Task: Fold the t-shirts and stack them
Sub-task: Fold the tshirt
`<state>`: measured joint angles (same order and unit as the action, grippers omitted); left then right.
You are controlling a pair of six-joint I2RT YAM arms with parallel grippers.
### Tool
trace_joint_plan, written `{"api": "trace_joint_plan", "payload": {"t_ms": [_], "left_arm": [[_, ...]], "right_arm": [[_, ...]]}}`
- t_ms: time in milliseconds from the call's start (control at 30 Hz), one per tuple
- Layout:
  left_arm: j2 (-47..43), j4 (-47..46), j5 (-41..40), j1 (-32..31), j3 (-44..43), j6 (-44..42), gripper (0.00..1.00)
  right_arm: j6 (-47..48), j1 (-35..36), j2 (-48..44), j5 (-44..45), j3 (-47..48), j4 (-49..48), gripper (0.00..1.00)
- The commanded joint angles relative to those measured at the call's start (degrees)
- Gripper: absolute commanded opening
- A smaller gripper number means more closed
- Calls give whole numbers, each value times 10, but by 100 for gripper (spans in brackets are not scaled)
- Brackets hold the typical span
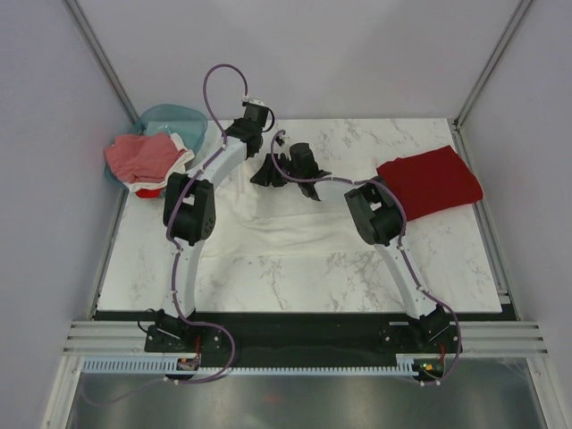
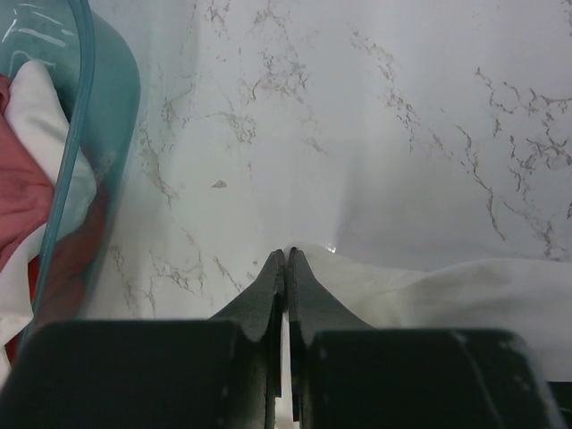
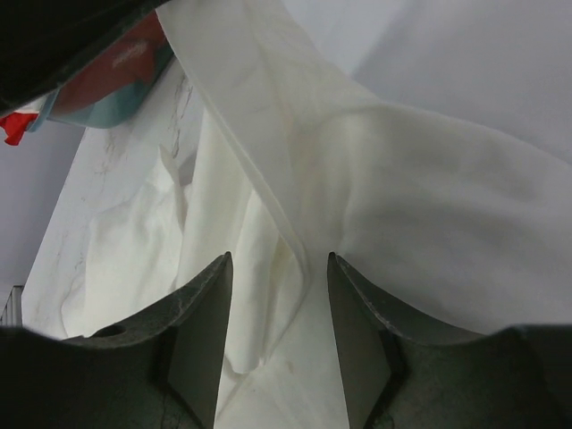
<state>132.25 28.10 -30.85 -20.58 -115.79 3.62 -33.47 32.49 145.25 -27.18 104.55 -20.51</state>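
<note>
Risk of a slipped hem: the left claw [image 2: 288, 255], near the basket [image 2: 112, 98], is clenched on only a sliver of the white t-shirt [image 2: 483, 295], so a tug could free it. The right claw [image 3: 278, 259] stands released, a raised fold of that shirt between its fingers; a skewed bite could bunch it. A folded red t-shirt [image 1: 429, 181] lies far right on the worktop [image 1: 295, 277].

My left arm [image 1: 183, 259] reaches forward with the elbow raised and the forearm angled inward. The left gripper [image 2: 288, 255] is clamped tight, fingers flush, pinching the shirt [image 2: 465, 295] at its edge. My right arm [image 1: 398, 264] bends inward too. The right gripper [image 3: 278, 259] sits just beside the left, jaws apart.
</note>
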Motion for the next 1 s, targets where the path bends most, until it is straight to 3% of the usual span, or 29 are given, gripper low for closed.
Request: {"api": "trace_joint_plan", "payload": {"t_ms": [0,200,367,467,533,700,800,967], "left_arm": [[-40,-21,4,5,2,19,2],[-47,-21,3,4,7,24,2],[-51,-22,18,5,8,28,2],[-57,-22,21,6,12,35,14],[-65,-22,26,7,20,45,36],[-85,-23,47,13,42,67,61],[-109,-24,51,18,66,87,68],[-170,-29,51,28,122,126,70]], "right_arm": [[-20,6,21,-7,28,-10,54],[-32,12,29,-15,38,-16,42],[-48,13,20,-20,36,-38,14],[-84,13,18,-28,35,-70,6],[-109,12,15,-34,33,-87,4],[-157,12,10,-44,38,-137,2],[-164,13,6,-31,56,-127,1],[-182,13,21,-9,93,-116,1]]}}
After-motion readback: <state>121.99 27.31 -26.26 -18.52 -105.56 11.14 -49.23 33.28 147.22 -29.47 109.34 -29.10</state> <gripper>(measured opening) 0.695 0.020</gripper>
